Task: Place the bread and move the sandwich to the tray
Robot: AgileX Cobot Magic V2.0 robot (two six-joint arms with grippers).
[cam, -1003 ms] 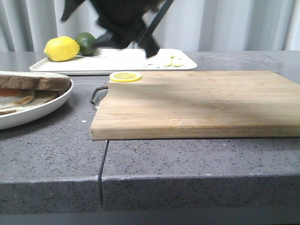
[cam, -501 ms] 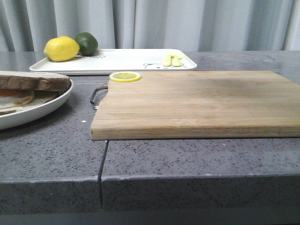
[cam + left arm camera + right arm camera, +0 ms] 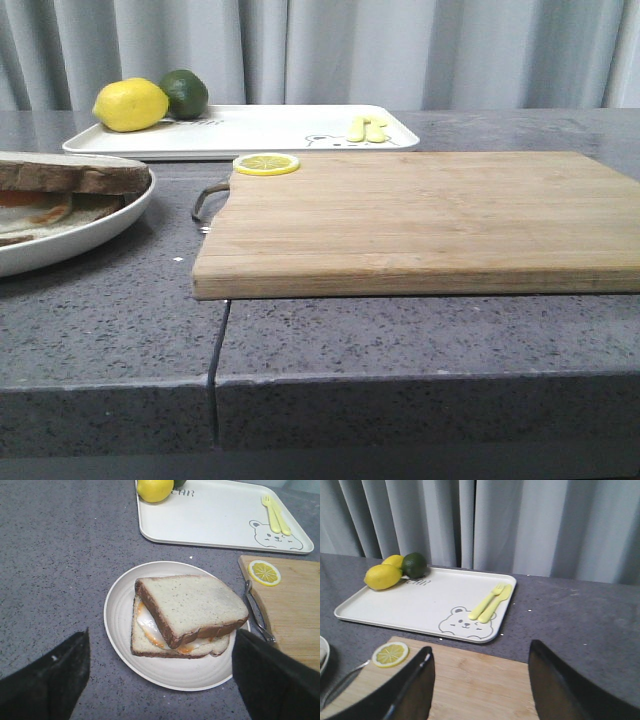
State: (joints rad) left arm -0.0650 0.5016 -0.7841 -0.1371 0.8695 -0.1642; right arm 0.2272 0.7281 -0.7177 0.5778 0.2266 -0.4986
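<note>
Front view: no arm shows here. The sandwich (image 3: 60,195) sits on its round white plate (image 3: 100,232) at the left edge of the grey stone counter (image 3: 400,330), with the top slice of bread (image 3: 75,172) already on it. Just beside the plate lies the wooden cutting board (image 3: 420,220), a lemon slice (image 3: 267,163) on its far left corner. Behind both is the white tray (image 3: 250,130), carrying a lemon (image 3: 131,104), an avocado (image 3: 185,93) and a small yellow fork and spoon (image 3: 368,128).

Left wrist view: the left gripper (image 3: 160,675) hangs above the plate with its fingers spread wide, one to each side of the sandwich and gripping nothing. The speckled top slice lies slightly askew over the egg (the yolk just peeks out at the near edge). A metal handle (image 3: 257,612) juts from the board close to the plate rim.

Right wrist view: the right gripper (image 3: 480,690) is only part open and empty, poised over the far edge of the board and facing the tray, whose bear drawing (image 3: 465,621) marks a bare stretch.

By my reading the bread step is done and the move to the tray is in hand. Next the left arm should drop, close on the sandwich evenly so the slices do not slide apart, then carry it to the tray's bare middle.
</note>
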